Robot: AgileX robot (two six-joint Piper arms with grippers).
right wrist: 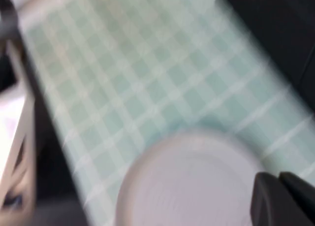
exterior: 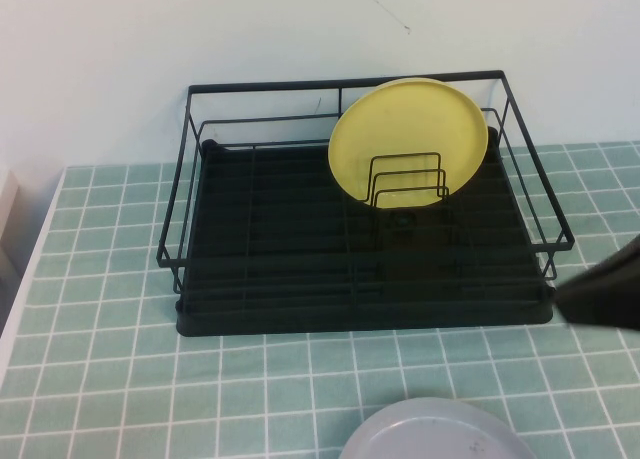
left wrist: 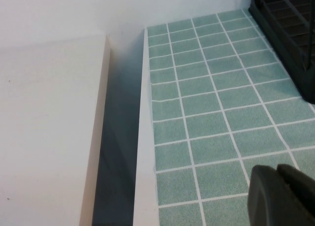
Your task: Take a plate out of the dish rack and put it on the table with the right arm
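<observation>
The plate point(exterior: 435, 434) lay flat on the table point(exterior: 110, 379) in front of the rack point(exterior: 365, 279), out of it. A yellow plate point(exterior: 408, 142) stood in the rack's dividers. The right gripper point(right wrist: 284, 200) hung over the plate, the left gripper point(left wrist: 281, 196) over bare tiles; both claws were closed.

The teal-tiled worktop point(exterior: 100, 309) carries the black dish rack point(exterior: 250, 309) at its back. The pale grey-white plate point(exterior: 430, 434) lies flat at the near edge.
</observation>
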